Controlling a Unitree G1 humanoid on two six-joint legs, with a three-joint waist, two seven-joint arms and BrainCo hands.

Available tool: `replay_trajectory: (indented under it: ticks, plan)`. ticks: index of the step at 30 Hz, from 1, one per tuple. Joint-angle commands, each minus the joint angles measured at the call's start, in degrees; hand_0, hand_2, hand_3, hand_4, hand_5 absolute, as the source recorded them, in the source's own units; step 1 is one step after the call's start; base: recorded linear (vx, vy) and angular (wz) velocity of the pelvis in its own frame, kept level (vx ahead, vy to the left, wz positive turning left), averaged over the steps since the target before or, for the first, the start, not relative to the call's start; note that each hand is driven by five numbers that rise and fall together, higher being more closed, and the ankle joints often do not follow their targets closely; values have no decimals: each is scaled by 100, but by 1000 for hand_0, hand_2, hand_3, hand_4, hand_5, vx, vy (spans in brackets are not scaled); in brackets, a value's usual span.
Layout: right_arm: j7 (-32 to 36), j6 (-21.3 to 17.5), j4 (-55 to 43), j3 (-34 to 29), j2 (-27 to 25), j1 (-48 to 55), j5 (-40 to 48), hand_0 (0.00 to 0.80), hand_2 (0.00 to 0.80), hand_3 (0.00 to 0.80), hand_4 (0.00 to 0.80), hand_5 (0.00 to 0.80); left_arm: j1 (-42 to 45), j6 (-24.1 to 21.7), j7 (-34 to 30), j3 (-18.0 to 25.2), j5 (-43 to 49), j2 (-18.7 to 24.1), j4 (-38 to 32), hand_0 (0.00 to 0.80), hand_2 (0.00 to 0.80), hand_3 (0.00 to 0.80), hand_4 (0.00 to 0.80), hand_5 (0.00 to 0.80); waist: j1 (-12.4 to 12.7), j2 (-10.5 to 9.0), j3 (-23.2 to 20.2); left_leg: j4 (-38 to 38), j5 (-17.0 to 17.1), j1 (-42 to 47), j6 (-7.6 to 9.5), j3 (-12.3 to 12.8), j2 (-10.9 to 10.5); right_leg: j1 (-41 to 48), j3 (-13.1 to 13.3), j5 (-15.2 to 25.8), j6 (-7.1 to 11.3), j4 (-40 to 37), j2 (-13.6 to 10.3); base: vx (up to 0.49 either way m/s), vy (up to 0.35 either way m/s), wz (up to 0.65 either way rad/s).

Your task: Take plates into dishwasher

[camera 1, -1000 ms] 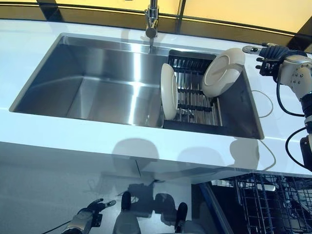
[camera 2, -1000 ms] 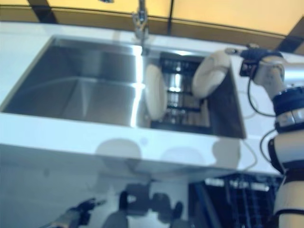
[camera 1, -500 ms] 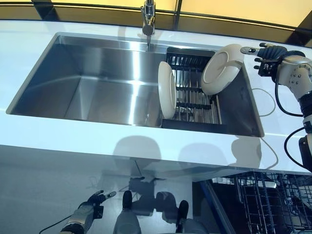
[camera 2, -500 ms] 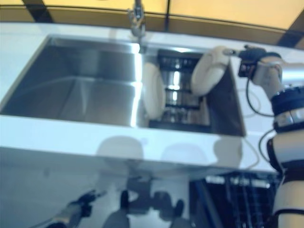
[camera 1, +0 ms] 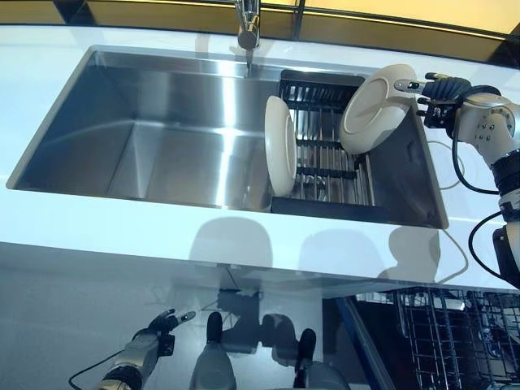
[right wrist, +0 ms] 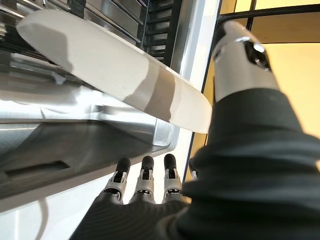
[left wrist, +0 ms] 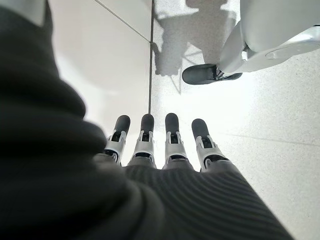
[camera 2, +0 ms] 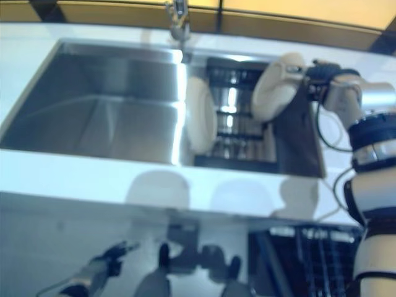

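Note:
Two white plates stand in a black dish rack (camera 1: 325, 166) in the right part of the steel sink (camera 1: 162, 138). One plate (camera 1: 280, 156) stands upright on edge at the rack's left side. The other plate (camera 1: 374, 110) leans tilted against the rack's far right corner. My right hand (camera 1: 443, 88) is at that plate's upper right rim, open. Its thumb (right wrist: 240, 60) reaches over the rim of the tilted plate (right wrist: 110, 75) and its straight fingers (right wrist: 145, 175) lie behind it with a gap showing. My left hand (camera 1: 154, 337) hangs low near the floor, open and holding nothing.
A faucet (camera 1: 248, 24) stands at the sink's back edge. White countertop (camera 1: 244, 236) surrounds the sink. Below the counter at the right, the wire rack of the dishwasher (camera 1: 439, 341) is pulled out. A thin cable lies on the counter right of the sink.
My right hand has closed in on the tilted plate, so its thumb now lies over the rim. The camera view has shifted slightly. The left hand stays low.

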Motion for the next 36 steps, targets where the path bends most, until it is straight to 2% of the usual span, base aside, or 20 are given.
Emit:
replay_trajectory:
  ticks: [1,30,31,32,33,36]
  plan:
    - [55,-293,-172,436,-136,-756,-149,0,0,0,0,0,-267,-5,81,-163,-192,163,3,0,0,0,0,0,54,-143,13,-18,-263,30,22,-17,-167,-111,20,24,192,-8,-182,0,0,0]
    - [63,-189,-351,321,138,-596,-54,0,0,0,0,0,-392,78,107,-167,-353,120,-75,0,0,0,0,0,75,-127,132,-18,-246,-27,42,-31,-201,-164,4,54,191,-8,-203,0,0,0]
    - [38,-231,-369,335,159,-581,-74,279,279,279,279,279,-400,62,130,-175,-384,109,-81,0,0,0,0,0,74,-123,153,-18,-239,-40,43,-27,-201,-175,3,57,190,-8,-203,0,0,0]
    - [9,-301,-378,345,178,-582,-156,703,703,703,703,703,-416,67,149,-180,-415,100,-90,0,0,0,0,0,75,-117,169,-18,-235,-53,46,-27,-202,-189,2,59,187,-8,-203,0,0,0]
    - [-31,-321,-377,349,183,-599,-218,800,800,800,800,800,-429,71,149,-190,-445,105,-97,0,0,0,0,0,77,-110,183,-18,-233,-63,49,-32,-209,-195,2,61,184,-8,-201,0,0,0]
    - [-113,-387,-366,375,186,-641,-266,800,800,800,800,800,-446,70,165,-199,-484,90,-121,0,0,0,0,0,92,-97,220,-18,-231,-84,57,-41,-216,-211,-9,64,182,-8,-202,-10,2,0]
